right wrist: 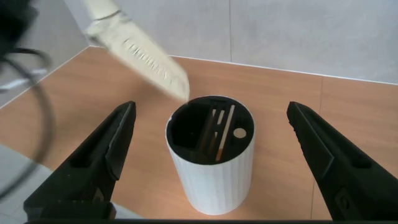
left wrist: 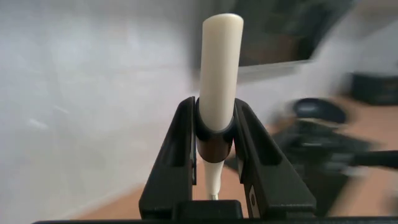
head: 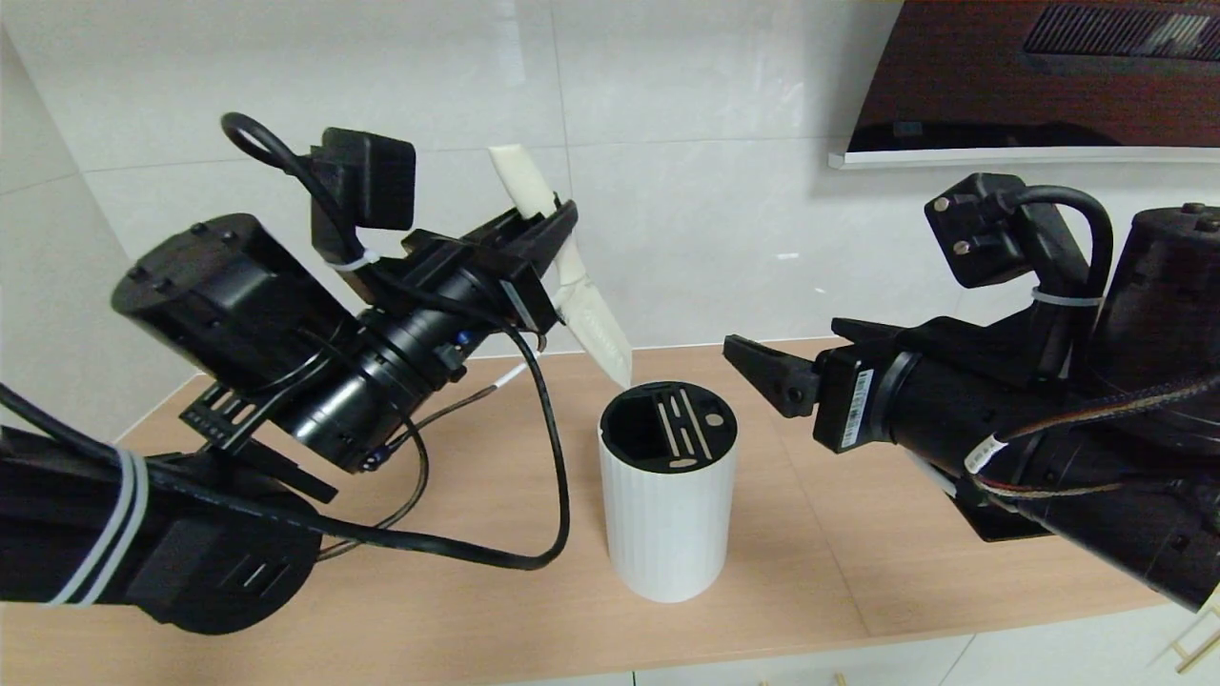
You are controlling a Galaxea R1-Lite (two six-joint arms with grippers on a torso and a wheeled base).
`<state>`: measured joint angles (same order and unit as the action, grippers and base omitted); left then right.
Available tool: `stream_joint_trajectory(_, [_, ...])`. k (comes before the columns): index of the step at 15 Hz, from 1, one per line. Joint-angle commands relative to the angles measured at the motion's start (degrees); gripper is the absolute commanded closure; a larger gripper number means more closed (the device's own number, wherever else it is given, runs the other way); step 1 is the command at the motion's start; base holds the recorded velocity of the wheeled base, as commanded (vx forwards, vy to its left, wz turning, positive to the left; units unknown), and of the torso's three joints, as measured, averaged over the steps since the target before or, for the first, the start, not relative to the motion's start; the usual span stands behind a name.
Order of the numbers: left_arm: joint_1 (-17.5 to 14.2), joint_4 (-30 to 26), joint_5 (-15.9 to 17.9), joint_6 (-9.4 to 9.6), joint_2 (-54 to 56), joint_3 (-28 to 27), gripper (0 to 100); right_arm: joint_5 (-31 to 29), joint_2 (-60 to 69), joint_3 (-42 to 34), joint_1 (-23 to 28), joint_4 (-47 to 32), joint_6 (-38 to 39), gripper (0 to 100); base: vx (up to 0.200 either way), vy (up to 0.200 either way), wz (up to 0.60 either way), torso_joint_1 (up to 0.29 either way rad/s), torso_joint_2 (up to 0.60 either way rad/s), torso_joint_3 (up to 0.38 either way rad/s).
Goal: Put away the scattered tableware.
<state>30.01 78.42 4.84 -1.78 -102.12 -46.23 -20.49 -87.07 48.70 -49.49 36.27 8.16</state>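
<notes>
Cream-coloured from handle to blade, the kitchen knife (head: 593, 324) hangs tilted in the left gripper (head: 560, 221), whose jaws pinch it around the middle of the handle. Its tip hovers just above the white ribbed cylindrical holder (head: 667, 514) on the pale wooden bench (head: 858, 543), near the 11 o'clock edge of the holder's black slotted top (head: 720, 440). The right gripper (head: 762, 367) sits at the holder's 3 o'clock, jaws spread wide and touching nothing. Trouble is likely if the slanted blade comes down on the rim or between slots rather than into one, because the unsteadied holder could tip or skid. Held at a single narrow point, the knife might also pivot in the jaws and jam.
</notes>
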Motion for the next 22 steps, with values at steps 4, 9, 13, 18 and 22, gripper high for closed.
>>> stream_joint_trajectory(4, [0.7,0.0,0.2,0.20,-1.9,2.4,100,0.0,-0.2,0.0,0.0,0.0,-0.1,0,0.000,0.000,0.00,0.000,0.00,0.000])
stream_joint_trajectory(9, [2.8,-0.6,0.2,0.29,-2.3,3.8,100,0.0,-0.6,-0.1,0.0,-0.1,-0.1,0,0.000,0.000,0.00,0.000,0.00,0.000])
stream_joint_trajectory(13, [3.6,-2.6,0.3,0.20,-3.7,4.7,100,0.0,-0.7,-0.1,0.0,0.0,0.0,0,0.000,0.000,0.00,0.000,0.00,0.000])
stream_joint_trajectory(18, [4.5,-2.4,0.6,0.20,-8.1,4.2,100,0.0,-0.7,-0.2,0.0,-0.1,-0.1,0,0.000,0.000,0.00,0.000,0.00,0.000])
stream_joint_trajectory(22, [5.5,-2.2,0.5,0.20,-11.7,2.5,100,0.0,-1.0,-0.1,0.0,0.0,-0.1,0,0.000,0.000,0.00,0.000,0.00,0.000])
